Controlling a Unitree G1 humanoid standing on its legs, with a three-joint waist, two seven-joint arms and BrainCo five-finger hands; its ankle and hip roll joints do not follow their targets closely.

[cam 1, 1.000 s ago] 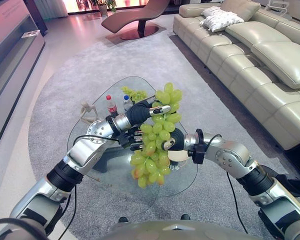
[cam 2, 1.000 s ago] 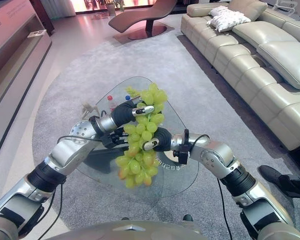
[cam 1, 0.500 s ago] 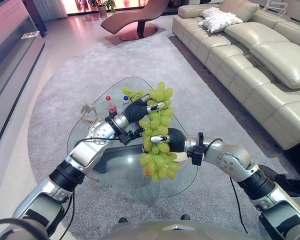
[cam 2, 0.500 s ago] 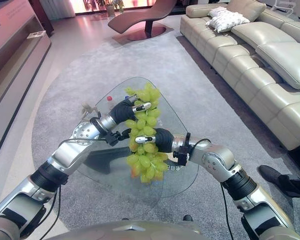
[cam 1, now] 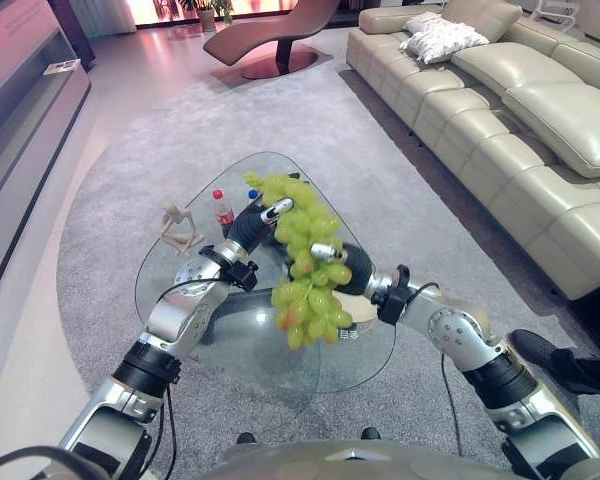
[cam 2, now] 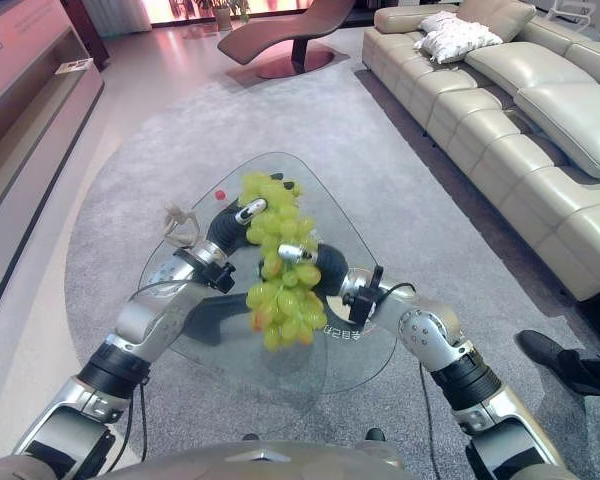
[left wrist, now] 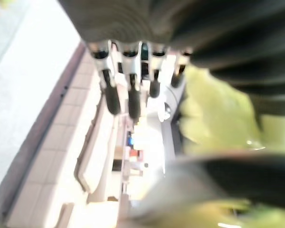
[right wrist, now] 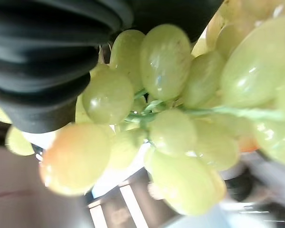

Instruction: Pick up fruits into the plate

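I see both hands on the grape bunch [cam 1: 305,265] above the glass table [cam 1: 365,350]: left hand [cam 1: 252,226] at 10 o'clock, right hand [cam 1: 345,277] at 3, apparently pinching it; left's fingers look straight

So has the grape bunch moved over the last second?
Yes. The grapes, held between the left hand and right hand, have shifted farther from the robot over the glass table.

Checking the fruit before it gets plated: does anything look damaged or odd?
A few grapes low in the green grape bunch look orange-brown rather than green, perhaps bruised or overripe. The left hand and right hand hold it above the clear glass table.
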